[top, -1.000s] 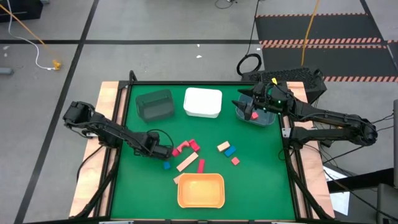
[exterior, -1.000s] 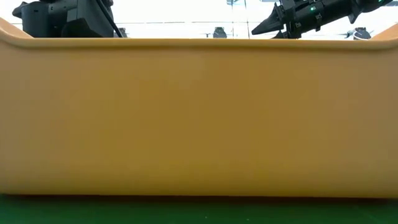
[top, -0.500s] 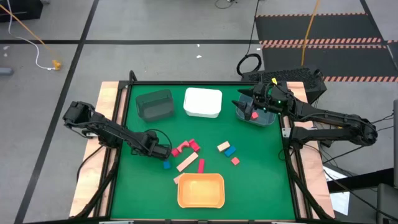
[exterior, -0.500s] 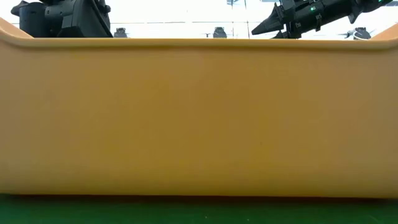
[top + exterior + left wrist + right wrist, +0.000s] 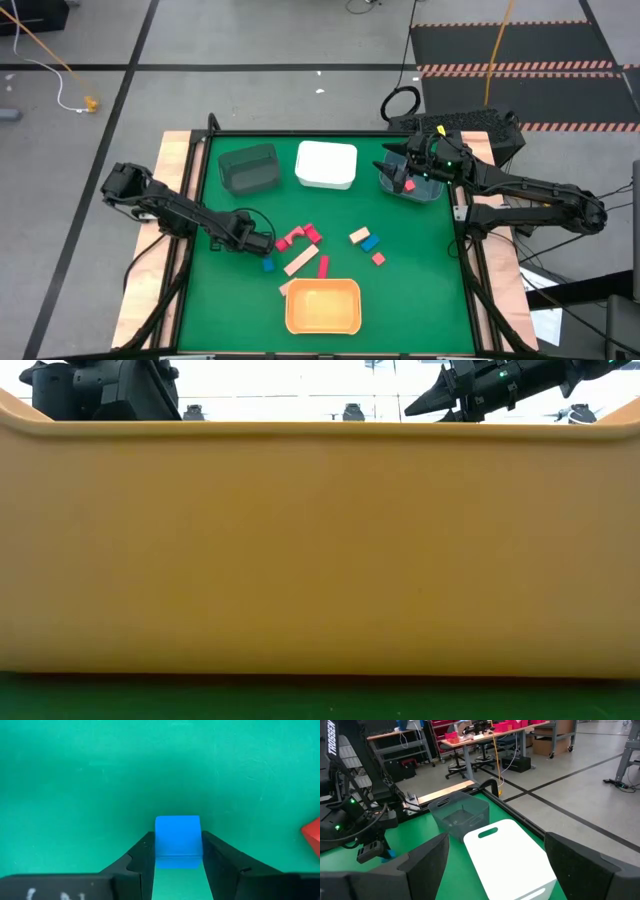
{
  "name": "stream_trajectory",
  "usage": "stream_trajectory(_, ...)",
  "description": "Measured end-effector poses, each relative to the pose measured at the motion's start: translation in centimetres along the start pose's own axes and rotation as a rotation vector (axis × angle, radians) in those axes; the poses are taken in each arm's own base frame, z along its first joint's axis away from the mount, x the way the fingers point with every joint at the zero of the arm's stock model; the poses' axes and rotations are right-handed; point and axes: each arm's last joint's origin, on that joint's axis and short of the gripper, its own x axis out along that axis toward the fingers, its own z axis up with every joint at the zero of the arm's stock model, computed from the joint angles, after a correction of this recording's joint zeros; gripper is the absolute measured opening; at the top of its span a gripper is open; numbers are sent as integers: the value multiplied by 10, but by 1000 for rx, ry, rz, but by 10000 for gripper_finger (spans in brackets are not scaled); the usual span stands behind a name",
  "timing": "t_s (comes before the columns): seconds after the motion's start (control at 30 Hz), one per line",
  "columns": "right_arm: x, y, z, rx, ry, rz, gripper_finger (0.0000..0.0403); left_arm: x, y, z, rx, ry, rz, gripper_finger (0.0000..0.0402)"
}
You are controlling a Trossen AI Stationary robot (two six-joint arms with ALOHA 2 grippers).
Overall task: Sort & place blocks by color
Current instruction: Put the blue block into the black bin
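Green table felt (image 5: 100, 770) lies free around the small blue wooden cube (image 5: 178, 841), now pinched by the left gripper (image 5: 177, 857), whose fingers have narrowed, while the right gripper (image 5: 400, 181) stays spread.

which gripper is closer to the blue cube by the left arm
Left. The left gripper has its fingers on either side of the blue cube; the right gripper hovers far off over the clear bin.
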Motion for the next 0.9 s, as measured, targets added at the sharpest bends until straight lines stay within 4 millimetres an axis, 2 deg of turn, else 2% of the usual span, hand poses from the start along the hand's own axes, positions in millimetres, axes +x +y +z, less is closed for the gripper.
stream_trajectory(0.27, 0, 0, 0, 1, -1, 0, 320, -15, -8, 21, 1, -128, -165, 132)
stream_trajectory(0.53, 0, 0, 0, 8, 0, 0, 320, -38, -9, 64, -39, -378, -300, 132)
stream_trajectory(0.67, 0, 0, 0, 43, -1, -1, 320, -45, -6, 89, -64, -488, -296, 132)
stream_trajectory(0.9, 1, 0, -1, 102, 4, -2, 320, -44, 1, 137, -80, -576, -197, 133)
